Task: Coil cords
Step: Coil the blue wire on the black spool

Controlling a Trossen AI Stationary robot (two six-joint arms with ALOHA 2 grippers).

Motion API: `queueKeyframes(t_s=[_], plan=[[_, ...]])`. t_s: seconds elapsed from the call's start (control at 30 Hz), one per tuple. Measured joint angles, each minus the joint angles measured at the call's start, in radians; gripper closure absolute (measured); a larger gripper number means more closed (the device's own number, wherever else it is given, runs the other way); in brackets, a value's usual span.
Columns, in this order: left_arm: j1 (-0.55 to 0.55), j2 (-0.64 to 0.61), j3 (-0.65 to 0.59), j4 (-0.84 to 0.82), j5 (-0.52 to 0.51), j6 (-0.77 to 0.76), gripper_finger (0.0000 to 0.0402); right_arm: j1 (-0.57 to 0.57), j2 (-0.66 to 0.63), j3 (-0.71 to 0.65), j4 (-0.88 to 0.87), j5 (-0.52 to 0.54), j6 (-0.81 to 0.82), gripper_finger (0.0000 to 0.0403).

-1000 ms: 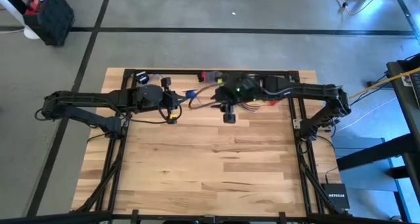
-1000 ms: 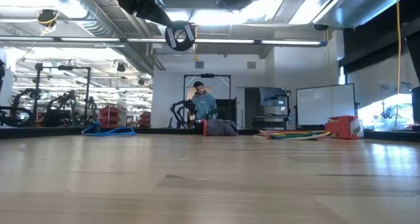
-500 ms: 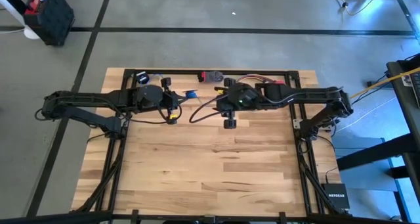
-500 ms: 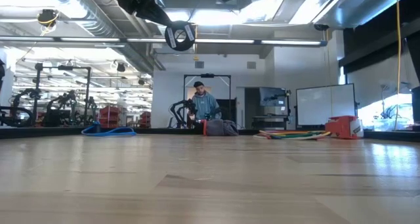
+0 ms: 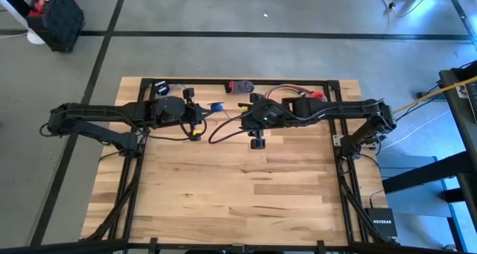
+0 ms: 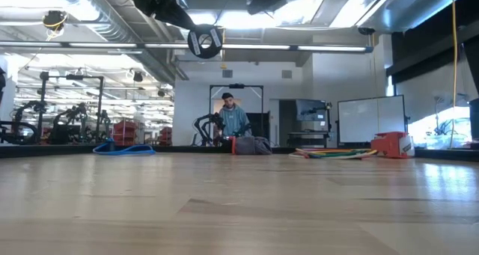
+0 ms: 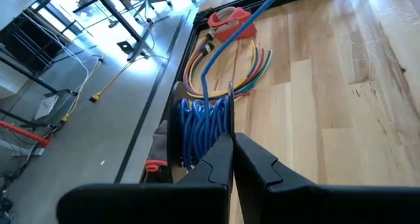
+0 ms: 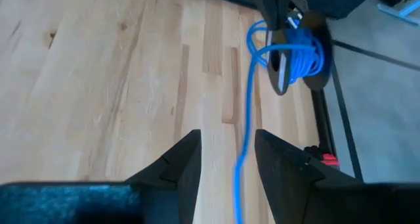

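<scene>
A black spool (image 7: 197,129) wound with blue cord hangs high above the table, with my left gripper (image 7: 233,142) shut on it. It also shows in the low view as a round disc (image 6: 205,42). From the spool the blue cord (image 8: 248,119) runs off through the air and passes between the open fingers of my right gripper (image 8: 226,135). In the high view my left gripper (image 5: 203,116) is over the table's far middle. My right gripper (image 5: 257,141) is a little to its right and nearer, and the cord (image 5: 216,135) runs nearly straight between them. My left gripper pinches the rim of one spool disc (image 7: 231,115) between its two fingers, coming from the table's left and slanting down. The spool is lifted clear of the table, its flat face toward the near edge. My right gripper has the cord between its fingers; whether it touches them I cannot tell.
Along the table's far edge lie a red roll (image 5: 242,86), a bundle of coloured cords (image 5: 287,90) and a blue coil (image 6: 123,148). The black frame rails (image 5: 339,157) run along the table's sides. A person (image 6: 232,120) stands in the room beyond.
My right gripper has gone toward the table's near edge and a little to the left, turning slightly, its fingers still open. The slack bow of my right arm's own black cable has moved with the arm. The spool has stayed where it was.
</scene>
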Motion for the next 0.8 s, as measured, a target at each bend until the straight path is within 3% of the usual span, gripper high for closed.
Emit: queueKeyframes(t_s=[0.2,0.47,0.63,0.8], plan=[[0.000,0.000,0.000,-0.005,0.000,0.000,0.0400,0.001,-0.003,0.000,0.005,0.032,-0.009,0.0280],[0.000,0.000,0.000,-0.011,0.000,-0.001,0.0400,0.000,-0.007,0.000,-0.021,0.035,-0.041,0.0389],[0.000,-0.001,0.000,-0.007,0.000,-0.001,0.0400,0.000,-0.007,-0.001,-0.093,0.047,-0.049,0.0388],[-0.001,-0.005,0.000,0.014,0.058,-0.012,0.0400,-0.012,-0.012,-0.095,-0.107,0.228,-0.061,0.0395]])
